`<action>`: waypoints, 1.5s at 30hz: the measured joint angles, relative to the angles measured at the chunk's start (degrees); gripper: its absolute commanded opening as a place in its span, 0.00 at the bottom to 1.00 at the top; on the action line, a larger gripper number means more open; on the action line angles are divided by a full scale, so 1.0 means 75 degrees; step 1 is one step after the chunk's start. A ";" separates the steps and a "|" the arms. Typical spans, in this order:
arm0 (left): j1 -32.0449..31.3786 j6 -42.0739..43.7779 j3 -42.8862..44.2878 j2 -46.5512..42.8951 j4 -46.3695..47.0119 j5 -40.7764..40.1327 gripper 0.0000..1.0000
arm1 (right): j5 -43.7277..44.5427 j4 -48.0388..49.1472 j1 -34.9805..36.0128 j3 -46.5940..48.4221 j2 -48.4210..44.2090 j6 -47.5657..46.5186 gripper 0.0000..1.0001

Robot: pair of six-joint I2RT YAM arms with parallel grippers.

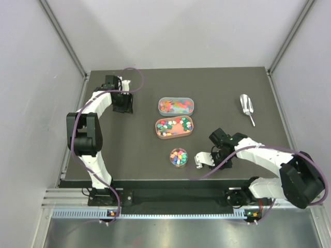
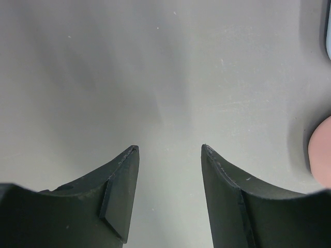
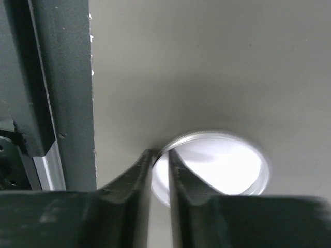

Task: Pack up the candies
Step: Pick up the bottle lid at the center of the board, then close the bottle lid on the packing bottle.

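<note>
One thin rim is all my right end effector (image 3: pixel 160 154) pinches of the lid (image 3: pixel 217 165), so it may slip and roll; left end effector (image 2: pixel 169 147) hangs spread.

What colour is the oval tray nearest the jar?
Salmon pink; the tray shows best in the top view.

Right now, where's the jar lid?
The lid is in the right claw, rim pinched, per the right wrist view; top view puts that just right of the candy jar, near the front edge.
</note>
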 measured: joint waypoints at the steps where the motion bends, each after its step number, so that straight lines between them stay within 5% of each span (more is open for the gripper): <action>1: 0.0000 0.0000 0.0000 0.0000 0.0000 0.0000 0.56 | 0.0044 0.0006 0.0006 0.0003 0.0015 0.0067 0.04; 8: 0.0000 0.0012 0.0012 0.0000 -0.0003 0.0149 0.56 | 0.0466 -0.0443 0.0015 0.0702 0.0061 0.0373 0.00; 14: 0.0000 0.0015 0.0242 0.0023 -0.0038 0.0828 0.56 | -0.0289 -0.1894 -0.0140 0.4940 0.0455 0.0641 0.00; 20: -0.0076 0.0082 0.0650 0.0058 -0.0073 0.1524 0.56 | -0.3328 -0.2795 -0.1311 0.8303 0.2291 0.1486 0.00; 33: -0.0326 0.0519 -0.0125 -0.0187 -0.0344 0.1338 0.55 | -0.8349 -0.3625 -0.1874 0.7026 0.3075 0.1670 0.04; 45: -0.0326 0.0813 -0.0274 -0.0187 -0.0487 0.0895 0.54 | -0.9229 -0.1894 -0.0726 0.4765 0.3404 0.4284 0.02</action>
